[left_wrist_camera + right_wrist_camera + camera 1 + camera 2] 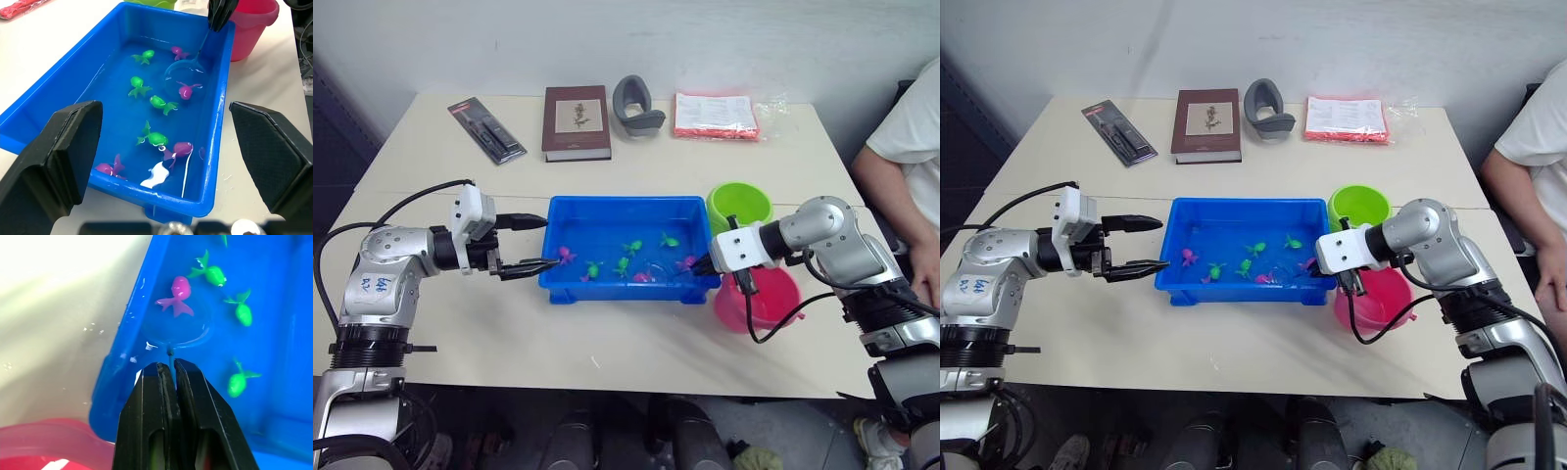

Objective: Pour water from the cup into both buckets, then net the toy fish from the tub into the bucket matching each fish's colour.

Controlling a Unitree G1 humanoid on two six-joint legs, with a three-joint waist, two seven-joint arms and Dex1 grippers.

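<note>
Right claw [168, 369] is pinching its two black fingers tight on the thin handle of a small net [177, 328], whose clear hoop is sitting in the water [195, 147] at the tub's right end. One pink fish [178, 294] is lying within the hoop as the right wrist view shows it, and three green fish [239, 312] are floating just beyond the hoop. Left claw [534, 243] is hanging wide open and holding nothing, with its fingertips just off the left wall of the tub [625, 291], both fingers higher than the rim. The tub is sitting near the middle of the pale surface [509, 333], and it is carrying a scatter of fish: green ones [157, 138] mostly through the middle and pink ones [181, 149] toward both ends. The green bucket [740, 206] is standing just beside the tub's far right corner, and the pink bucket [762, 302] is standing just beside its near right corner, partly under the right arm. Along the far edge of the surface a black flat package [486, 129], a brown book [576, 121], a grey curved holder [637, 106] and a red-and-clear packet [716, 116] are lying in a row. A person's arm [891, 186] in a white sleeve is showing at the right side.
</note>
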